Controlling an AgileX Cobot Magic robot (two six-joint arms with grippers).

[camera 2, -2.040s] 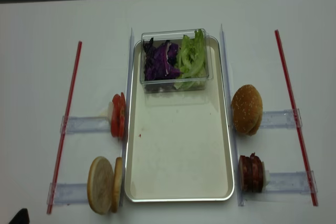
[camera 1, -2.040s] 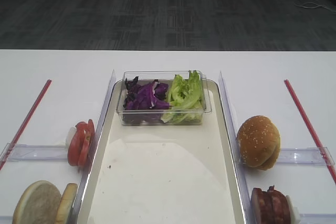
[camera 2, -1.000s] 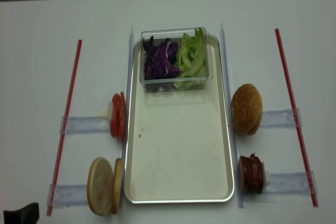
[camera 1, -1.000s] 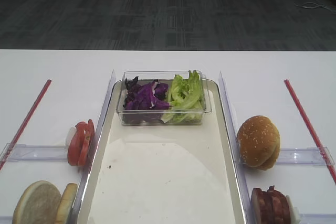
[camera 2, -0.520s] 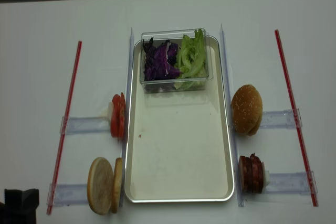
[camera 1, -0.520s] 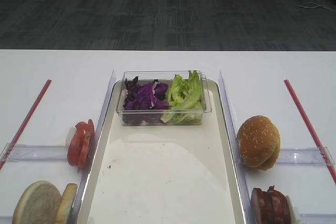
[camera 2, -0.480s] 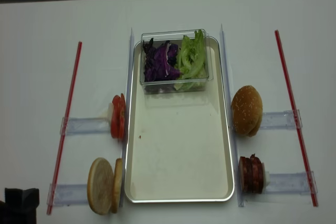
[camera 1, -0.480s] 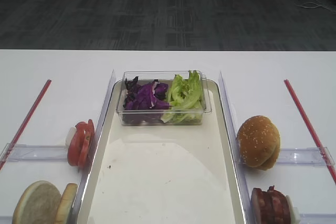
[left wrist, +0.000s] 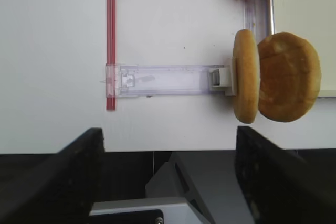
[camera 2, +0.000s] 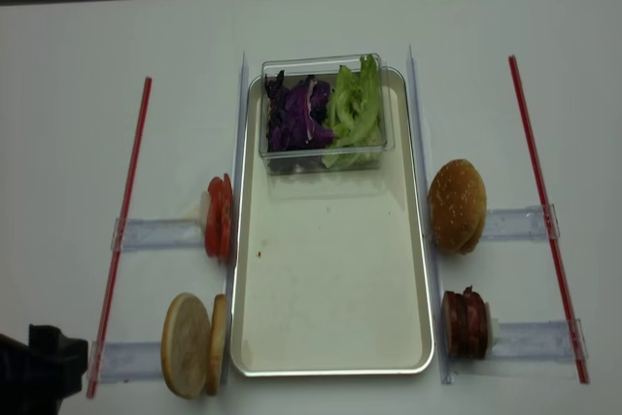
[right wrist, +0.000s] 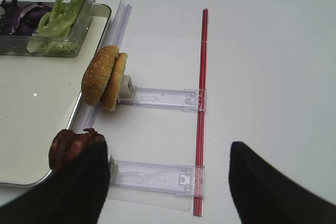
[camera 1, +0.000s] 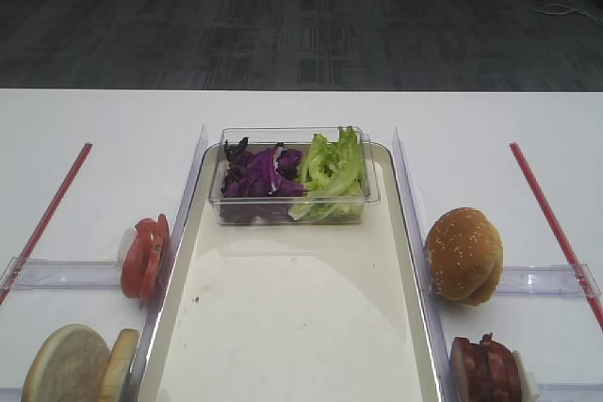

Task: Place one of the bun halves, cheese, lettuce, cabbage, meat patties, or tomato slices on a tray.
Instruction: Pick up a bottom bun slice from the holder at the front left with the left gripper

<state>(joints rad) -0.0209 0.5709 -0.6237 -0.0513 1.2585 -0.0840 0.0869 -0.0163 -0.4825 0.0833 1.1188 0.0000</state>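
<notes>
The tray (camera 1: 292, 327) lies mid-table with a bare cream bottom. At its far end a clear box holds purple cabbage (camera 1: 259, 176) and green lettuce (camera 1: 332, 171). Left of the tray, tomato slices (camera 1: 144, 256) and two bun halves (camera 1: 80, 364) stand on edge. The meat patties (camera 1: 485, 369) stand at its right. No cheese shows. My left gripper (left wrist: 168, 182) hangs open and empty over the table's near edge, short of the bun halves (left wrist: 275, 77). My right gripper (right wrist: 168, 182) is open, its fingers high above the table, well short of the meat patties (right wrist: 71, 148).
A sesame-seeded bun (camera 1: 464, 254) stands on edge right of the tray. Clear plastic holders (camera 2: 155, 232) back each food stack. Red strips (camera 2: 124, 211) (camera 2: 539, 191) run along both sides. The left arm's black end (camera 2: 44, 366) shows at the bottom-left corner.
The left arm's black end has come further into the realsense view from the bottom-left corner, towards the bun halves. The food and tray have not moved.
</notes>
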